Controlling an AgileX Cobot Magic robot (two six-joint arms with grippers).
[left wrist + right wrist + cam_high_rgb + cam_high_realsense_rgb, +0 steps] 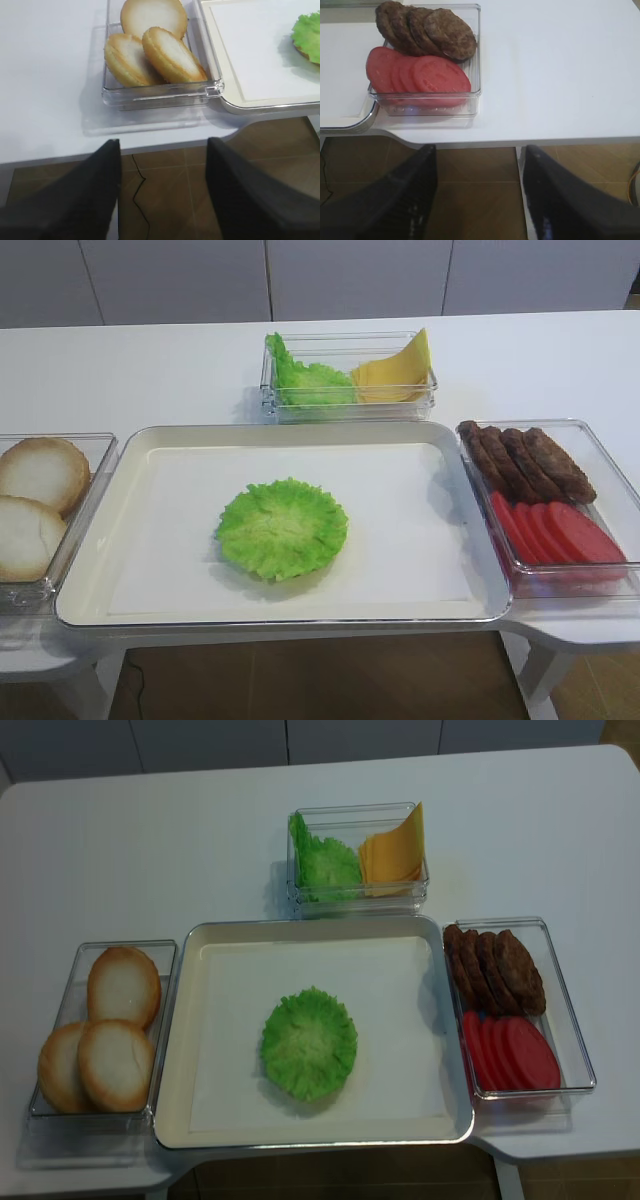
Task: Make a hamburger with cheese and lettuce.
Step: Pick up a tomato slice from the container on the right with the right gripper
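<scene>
The hamburger has one ruffled green lettuce leaf [282, 528] [309, 1042] on top of something brown, in the middle of the white tray [280, 432]. In the left wrist view a tan edge shows under the leaf [307, 30]. Yellow-orange cheese slices [395, 375] [392, 850] lean in the back clear bin beside more lettuce [305, 380]. My left gripper [164, 150] hangs open off the table's front edge, below the bun bin, nothing between its fingers. My right gripper [479, 155] is open and empty too, off the front edge below the patty bin. Neither gripper appears in the high views.
A clear bin of pale bun halves [40, 475] [150, 50] sits left of the tray. On the right, another bin holds brown patties [525, 462] [427, 30] and red tomato slices [555, 530] [417, 72]. Brown floor lies beneath both grippers.
</scene>
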